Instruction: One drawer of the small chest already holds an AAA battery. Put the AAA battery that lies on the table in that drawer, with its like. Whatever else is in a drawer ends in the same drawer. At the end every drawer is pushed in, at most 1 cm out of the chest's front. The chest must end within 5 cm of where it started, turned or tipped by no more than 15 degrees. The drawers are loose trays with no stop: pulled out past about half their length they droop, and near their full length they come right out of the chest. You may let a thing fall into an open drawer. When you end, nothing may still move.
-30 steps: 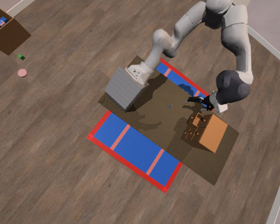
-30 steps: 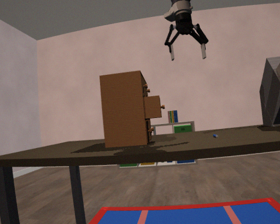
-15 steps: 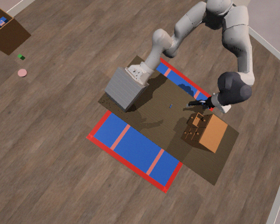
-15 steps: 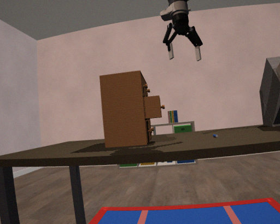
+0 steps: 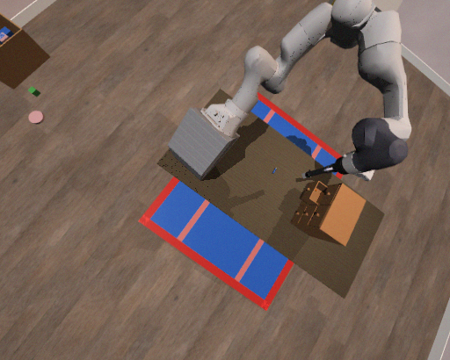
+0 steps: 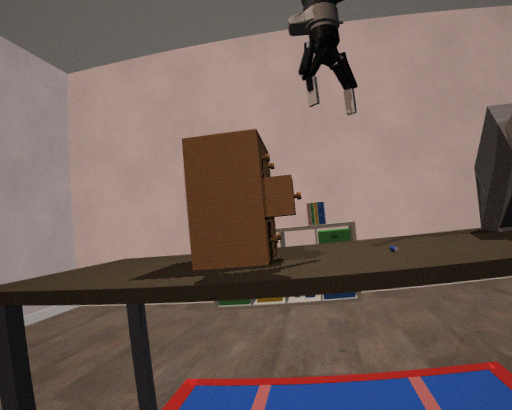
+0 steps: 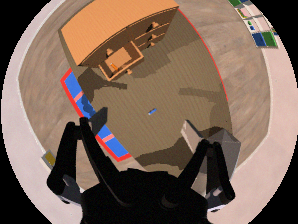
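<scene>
The small wooden chest (image 5: 332,210) stands on the dark table (image 5: 257,176); it also shows in the exterior view (image 6: 228,200) and in the wrist view (image 7: 120,26). One middle drawer (image 6: 280,196) is pulled partly out; the other drawers look pushed in. In the wrist view the open drawer (image 7: 119,64) shows something orange inside. The small blue AAA battery (image 5: 274,170) lies on the table between the chest and the robot's base, also in the exterior view (image 6: 393,248) and the wrist view (image 7: 152,111). My gripper (image 6: 332,102) is open and empty, high above the table between chest and battery.
The robot's grey base block (image 5: 200,142) stands at the table's far end. A blue and red mat (image 5: 220,243) lies on the floor beside the table. A low shelf with books (image 6: 323,227) stands by the back wall.
</scene>
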{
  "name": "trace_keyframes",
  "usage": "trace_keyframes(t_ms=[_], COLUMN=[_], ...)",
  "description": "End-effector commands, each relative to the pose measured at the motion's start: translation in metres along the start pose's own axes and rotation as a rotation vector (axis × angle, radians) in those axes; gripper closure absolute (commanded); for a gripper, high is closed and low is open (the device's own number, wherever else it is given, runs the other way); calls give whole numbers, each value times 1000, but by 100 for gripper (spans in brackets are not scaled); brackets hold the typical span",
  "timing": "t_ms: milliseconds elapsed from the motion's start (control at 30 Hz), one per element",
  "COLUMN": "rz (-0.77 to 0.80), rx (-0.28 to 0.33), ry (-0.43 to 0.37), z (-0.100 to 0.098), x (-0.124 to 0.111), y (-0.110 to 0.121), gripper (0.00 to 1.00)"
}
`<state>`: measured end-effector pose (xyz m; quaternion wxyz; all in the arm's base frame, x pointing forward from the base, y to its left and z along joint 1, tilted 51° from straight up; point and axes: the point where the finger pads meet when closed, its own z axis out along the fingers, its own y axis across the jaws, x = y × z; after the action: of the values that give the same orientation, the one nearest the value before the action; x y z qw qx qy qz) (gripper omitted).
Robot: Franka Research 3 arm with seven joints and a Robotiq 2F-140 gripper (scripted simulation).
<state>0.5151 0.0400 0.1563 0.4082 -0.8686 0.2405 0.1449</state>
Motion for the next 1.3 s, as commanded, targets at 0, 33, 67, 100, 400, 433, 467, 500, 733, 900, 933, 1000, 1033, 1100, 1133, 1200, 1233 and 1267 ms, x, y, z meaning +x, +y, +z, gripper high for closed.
trace_keyframes(t_ms=[0,33,67,100,400,433,467,500,733,900,933,1000,1033,1100,1133,1200,1233,1267], rz=[-211,-211,-211,-314,-488,-488,-488,-488,-664,-742,-751,-755,-755,-756,-757,-759,-761,-763], rx=[6,6,6,6,5,5,5,5,5,4,4,4,5,7,9,18,25,34], ry=[6,6,6,6,6,6,6,6,7,7,7,7,7,9,13,26,35,47], z=[0,0,0,0,1,1,1,1,2,3,3,3,3,4,5,9,13,16], x=[4,4,4,7,12,12,12,12,17,20,20,20,20,21,22,25,27,30], y=[-1,-1,-1,-5,-11,-11,-11,-11,-16,-19,-19,-20,-20,-20,-21,-24,-26,-28], gripper=[0,0,0,0,0,0,0,0,0,0,0,0,0,0,0,0,0,0])
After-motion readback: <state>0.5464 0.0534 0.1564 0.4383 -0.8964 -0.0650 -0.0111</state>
